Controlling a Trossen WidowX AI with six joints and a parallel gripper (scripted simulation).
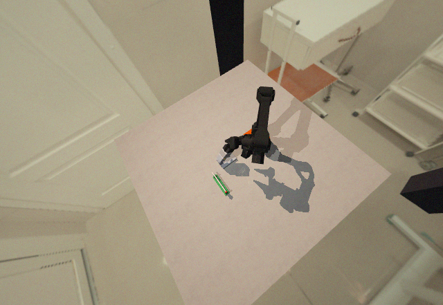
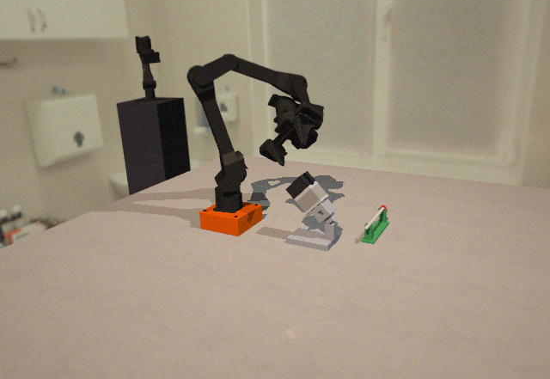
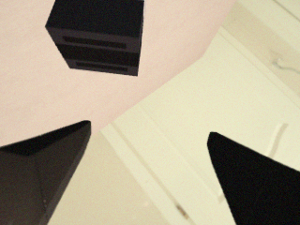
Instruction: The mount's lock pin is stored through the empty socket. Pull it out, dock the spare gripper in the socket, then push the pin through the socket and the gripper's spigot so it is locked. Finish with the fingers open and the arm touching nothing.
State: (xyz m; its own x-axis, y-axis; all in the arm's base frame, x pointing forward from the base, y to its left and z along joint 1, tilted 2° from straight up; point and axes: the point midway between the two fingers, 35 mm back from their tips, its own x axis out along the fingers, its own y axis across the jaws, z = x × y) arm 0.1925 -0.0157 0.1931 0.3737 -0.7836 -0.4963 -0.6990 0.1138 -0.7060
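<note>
My gripper [image 1: 236, 152] [image 2: 294, 155] [image 3: 150, 132] is open, with nothing between its fingers. It hangs in the air above a tilted pale grey block [image 2: 308, 197] with a black end [image 2: 302, 183] [image 3: 98, 33]; the two look apart. The block leans up over a pale grey stand [image 2: 308, 240]. Whether it is locked to the stand does not show. A green holder [image 2: 377, 231] with two posts stands beside the stand. A white pin [image 1: 220, 183] [image 2: 375, 217] with a red end lies across its posts. No opening for the pin can be made out on the stand.
The arm's orange base [image 2: 222, 223] stands on the pinkish table [image 1: 200, 223] [image 2: 177, 299]. A dark pillar [image 1: 228, 30] [image 2: 142, 143] bearing another black arm [image 2: 149, 73] stands behind the table. A second dark pillar [image 1: 427, 191] is off the table's right corner.
</note>
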